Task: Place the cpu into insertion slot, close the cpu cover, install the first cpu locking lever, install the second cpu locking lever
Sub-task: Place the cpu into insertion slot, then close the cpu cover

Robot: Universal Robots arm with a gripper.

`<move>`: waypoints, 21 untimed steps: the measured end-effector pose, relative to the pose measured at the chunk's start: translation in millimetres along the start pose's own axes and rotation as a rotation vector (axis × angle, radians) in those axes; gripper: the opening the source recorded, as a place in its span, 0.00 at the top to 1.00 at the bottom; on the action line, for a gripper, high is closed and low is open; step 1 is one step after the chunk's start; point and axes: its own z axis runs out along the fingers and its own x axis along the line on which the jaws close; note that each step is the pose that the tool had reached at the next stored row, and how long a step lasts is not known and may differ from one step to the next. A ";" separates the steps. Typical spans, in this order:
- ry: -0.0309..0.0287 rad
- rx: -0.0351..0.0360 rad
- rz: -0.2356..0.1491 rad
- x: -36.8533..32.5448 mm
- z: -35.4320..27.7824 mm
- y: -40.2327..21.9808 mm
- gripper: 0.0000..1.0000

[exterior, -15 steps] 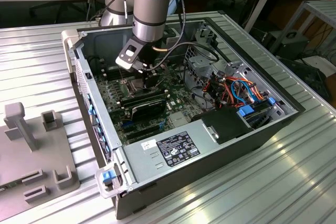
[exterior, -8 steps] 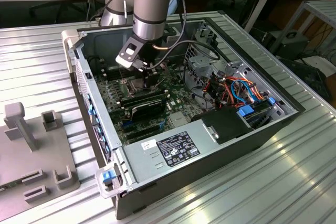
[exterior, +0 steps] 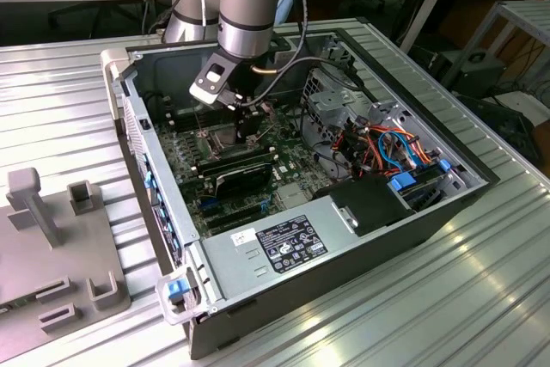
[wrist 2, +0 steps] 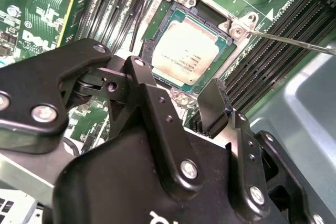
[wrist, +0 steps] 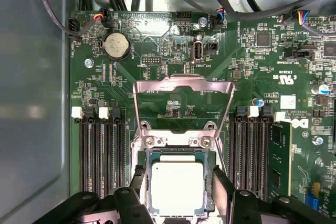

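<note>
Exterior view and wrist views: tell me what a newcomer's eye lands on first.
In the exterior view, the robot arm reaching down into the open computer case on the ribbed metal table grabs attention first. In the first wrist view, the silvery cpu lies in its socket between the sides of the open gripper, and the metal cover stands hinged open beside it.

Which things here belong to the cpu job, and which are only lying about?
Job: hand, cpu, insertion slot, raised cpu cover, thin locking lever.
Lying about: coin battery, memory slots, grey fixture, cables.
</note>
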 end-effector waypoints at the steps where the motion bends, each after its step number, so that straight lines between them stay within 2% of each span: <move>1: 0.0000 0.0000 0.000 0.0 0.0 0.0 0.38; 7: -0.0002 0.0002 0.000 0.0 -0.1 -0.2 0.38; 9: -0.0001 0.0001 0.000 -0.1 -0.1 -2.4 0.38; 10: -0.0001 0.0002 0.000 -0.1 -0.1 -2.5 0.59; 11: -0.0001 0.0001 0.000 -0.4 -6.7 -2.4 0.83; 12: 0.0000 0.0001 0.000 -0.4 -11.2 -2.4 0.89; 13: -0.0001 0.0001 0.000 -0.4 -11.3 -5.0 0.89; 21: -0.0001 0.0001 0.000 -0.4 -11.3 -5.3 0.89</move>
